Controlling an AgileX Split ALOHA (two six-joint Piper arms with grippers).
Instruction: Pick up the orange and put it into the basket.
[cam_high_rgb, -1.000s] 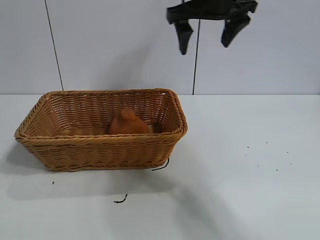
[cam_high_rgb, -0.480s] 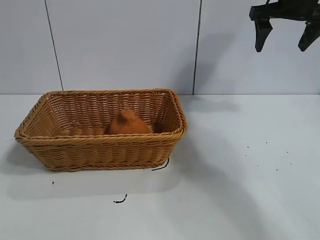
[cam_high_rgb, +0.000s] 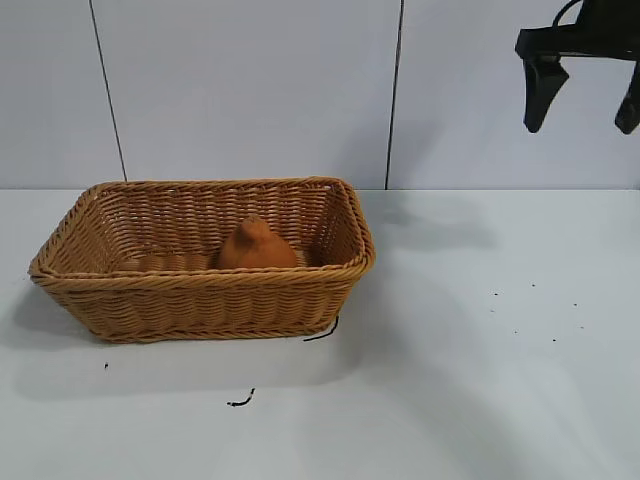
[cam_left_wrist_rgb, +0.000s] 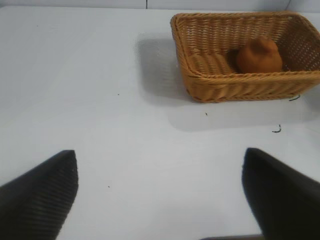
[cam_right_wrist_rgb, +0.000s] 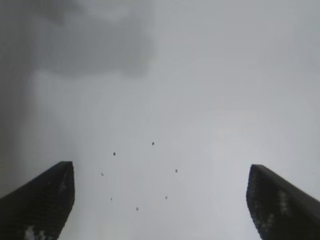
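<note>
The orange (cam_high_rgb: 256, 246) lay in the basket (cam_high_rgb: 200, 300), right of its middle. The right gripper (cam_high_rgb: 586, 105) hung high at two o'clock from it, well apart, fingers (cam_high_rgb: 543, 95) spread wide and empty. The left gripper (cam_left_wrist_rgb: 160, 192) hovered over the counter (cam_high_rgb: 480, 380), fingers open, holding nothing.

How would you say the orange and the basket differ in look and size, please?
The orange is a small rounded lump with a pointed top; the basket is a large rectangle with flared sides. The orange's skin is matte and plain, while the basket is woven wicker with a braided rim. The orange sits inside toward the right end; the basket rests on the table. Both are warm orange-brown in tone.
</note>
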